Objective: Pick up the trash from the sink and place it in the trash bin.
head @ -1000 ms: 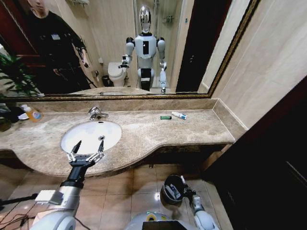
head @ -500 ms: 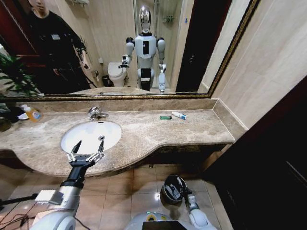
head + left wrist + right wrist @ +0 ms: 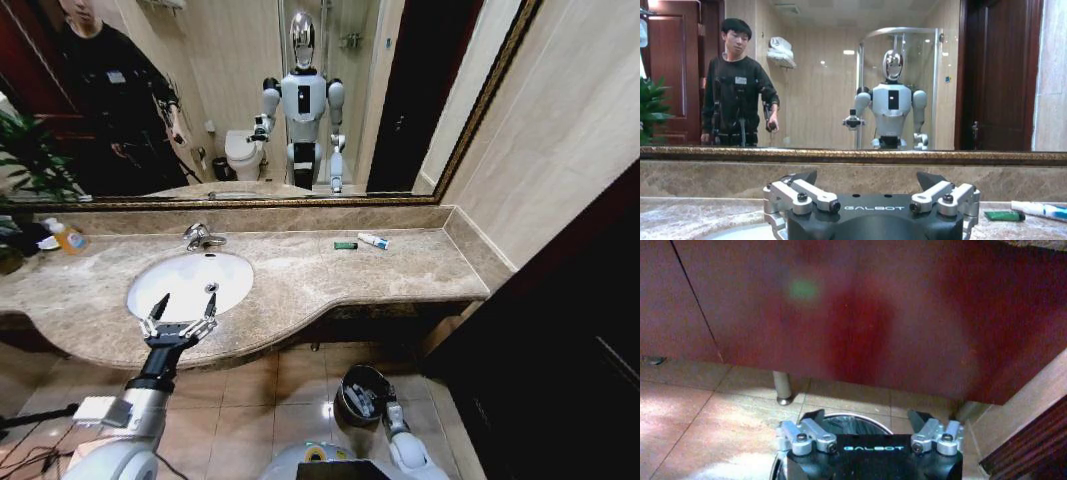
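Observation:
The white oval sink (image 3: pixel 195 272) is set into the marble countertop. My left gripper (image 3: pixel 186 302) hovers open over the basin's front edge with nothing between its fingers; the left wrist view shows it (image 3: pixel 867 178) spread wide. Two pieces of trash lie on the counter to the right of the sink: a tiny green piece (image 3: pixel 345 245) (image 3: pixel 1005 215) and a small white tube (image 3: pixel 373 240) (image 3: pixel 1040 209). Down on the floor, my right gripper (image 3: pixel 368 398) (image 3: pixel 867 416) is open and empty, right over the dark trash bin (image 3: pixel 347 388) (image 3: pixel 855 421).
A chrome faucet (image 3: pixel 200 236) stands behind the basin. An orange-yellow bottle (image 3: pixel 68 238) and a plant (image 3: pixel 25 160) are at the counter's far left. The red-brown cabinet front (image 3: pixel 840 315) and its leg (image 3: pixel 782 388) are just behind the bin. A dark door panel (image 3: pixel 560 350) flanks the right.
My right arm has shifted a little to the left and back over the trash bin. The left gripper has stayed still above the sink.

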